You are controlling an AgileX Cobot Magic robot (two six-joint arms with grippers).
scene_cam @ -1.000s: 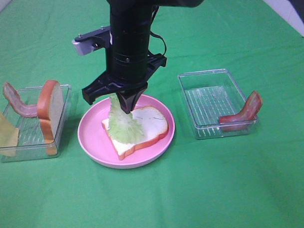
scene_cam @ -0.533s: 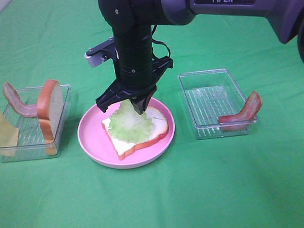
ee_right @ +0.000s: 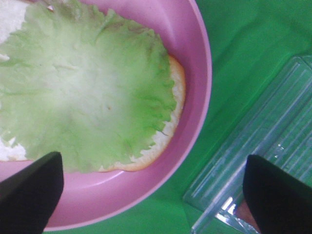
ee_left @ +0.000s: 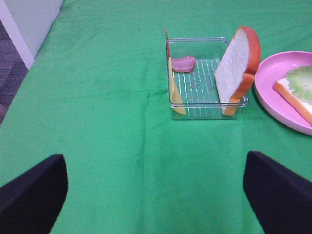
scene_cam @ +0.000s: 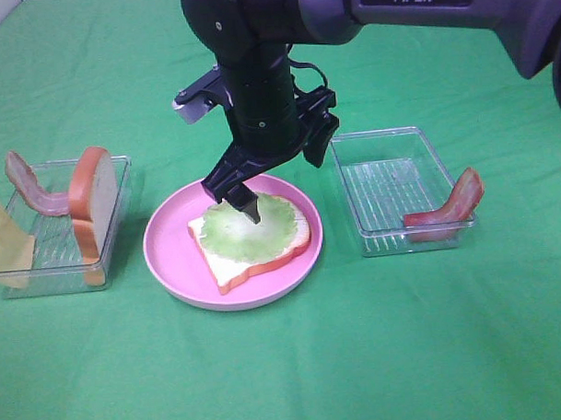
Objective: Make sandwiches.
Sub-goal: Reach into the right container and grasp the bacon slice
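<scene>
Lettuce leaf (scene_cam: 249,231) lies flat and spread on 1 bread slice (scene_cam: 235,272), covering most of its top so that only white crumb and orange-brown crust show round the edges. The slice rests flat in the pink plate (scene_cam: 162,246), which sits about the middle of the table (scene_cam: 405,353) on its green cloth. Over the plate hangs the right gripper (scene_cam: 281,186), its jaws spread wide with nothing between them. 1 fingertip is low over the leaf, and whether it touches cannot be told, while the other stands higher, toward the plate's far right rim. Toward the table's left edge the left gripper (ee_left: 155,200) is likewise wide open and empty, above bare cloth and well apart from the plate. 2 clear trays flank the plate. On the side of the left edge, the left tray (scene_cam: 122,165) holds a second bread slice (scene_cam: 91,203) standing upright on its edge against the wall nearest the plate. It also holds a bacon strip (scene_cam: 36,195) curving up above the rim at its far side, and a cheese square (scene_cam: 5,247) leaning at the wall toward the table's left edge. On the side of the right edge, the right tray (scene_cam: 379,137) holds another bacon strip (scene_cam: 447,213) at its near right corner, 1 end propped up over the wall.
</scene>
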